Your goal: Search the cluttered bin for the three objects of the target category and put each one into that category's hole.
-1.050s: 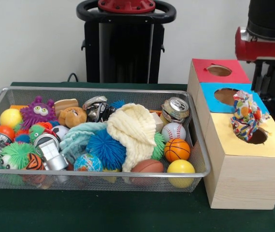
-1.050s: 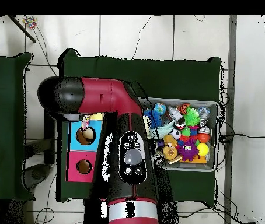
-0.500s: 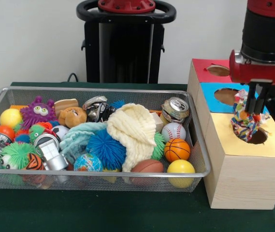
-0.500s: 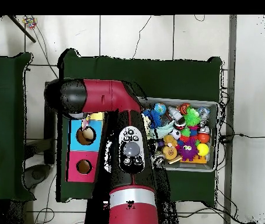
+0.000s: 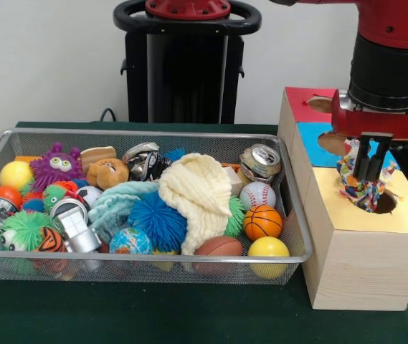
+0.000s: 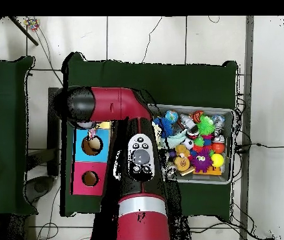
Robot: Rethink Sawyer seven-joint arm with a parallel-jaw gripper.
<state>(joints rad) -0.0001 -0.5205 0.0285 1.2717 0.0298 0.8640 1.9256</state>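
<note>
The gripper (image 5: 367, 170) stands over the yellow section's hole (image 5: 383, 203), its narrow jaws pressing on a multicoloured cloth bundle (image 5: 358, 188) half sunk inside; they are shut. Overhead, the arm (image 6: 116, 112) hides this.

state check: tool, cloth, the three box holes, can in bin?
tool: over the yellow hole, fingers at the cloth; shut
multicoloured cloth: partly in yellow hole
blue hole: open, empty
red hole: open, empty
can: crushed, in wire bin
</note>
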